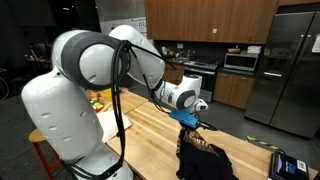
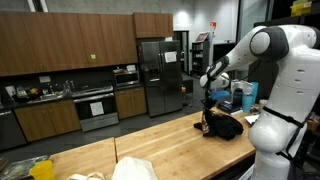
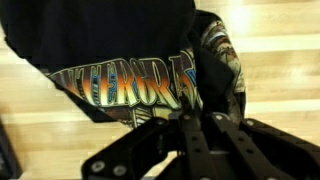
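Observation:
A black T-shirt (image 3: pixel 110 55) with a colourful printed logo hangs bunched from my gripper (image 3: pixel 197 113), its lower part heaped on the wooden table (image 3: pixel 280 70). The jaws stand nearly together, pinching a fold of the fabric. In both exterior views the gripper (image 1: pixel 190 117) (image 2: pixel 207 101) points down over the shirt (image 1: pixel 205 160) (image 2: pixel 224 126), a little above the tabletop (image 1: pixel 150 130) (image 2: pixel 150 135).
A white cloth (image 2: pixel 135 168) and a yellow object (image 2: pixel 42 170) lie at the table's near end. A light-blue bottle (image 2: pixel 246 95) stands beside the robot base. A dark device (image 1: pixel 290 165) sits near the table edge. A steel fridge (image 1: pixel 290 65), oven and cabinets stand behind.

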Controlling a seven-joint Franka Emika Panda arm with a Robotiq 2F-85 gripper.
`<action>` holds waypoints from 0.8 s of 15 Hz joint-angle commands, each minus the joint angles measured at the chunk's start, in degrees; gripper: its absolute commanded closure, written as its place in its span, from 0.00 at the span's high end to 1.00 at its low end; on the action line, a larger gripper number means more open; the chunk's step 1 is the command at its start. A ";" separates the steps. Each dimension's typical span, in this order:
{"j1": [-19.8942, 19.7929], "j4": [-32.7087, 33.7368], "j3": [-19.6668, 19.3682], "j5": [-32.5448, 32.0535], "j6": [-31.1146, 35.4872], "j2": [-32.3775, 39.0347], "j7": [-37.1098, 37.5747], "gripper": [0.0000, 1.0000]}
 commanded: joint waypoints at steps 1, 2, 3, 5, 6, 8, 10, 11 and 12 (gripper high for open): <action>0.05 -1.41 2.19 0.49 0.14 0.47 -1.16 0.37; 0.56 -2.46 3.03 0.51 0.51 0.80 -0.70 0.13; 0.62 -2.47 3.33 0.50 0.58 1.00 -0.54 0.17; 0.30 -2.02 3.22 0.49 0.56 0.93 -0.55 0.30; 0.04 -1.80 3.01 0.48 0.55 0.95 -0.63 0.36; -0.48 -1.63 2.58 0.47 0.55 0.97 -0.88 0.37; 0.59 -1.49 3.88 -0.19 0.39 0.26 -1.48 0.63; 2.25 -1.16 5.14 1.38 -0.34 -0.48 -4.10 0.67; 3.69 -0.40 7.11 0.22 -1.48 -0.94 -3.77 0.73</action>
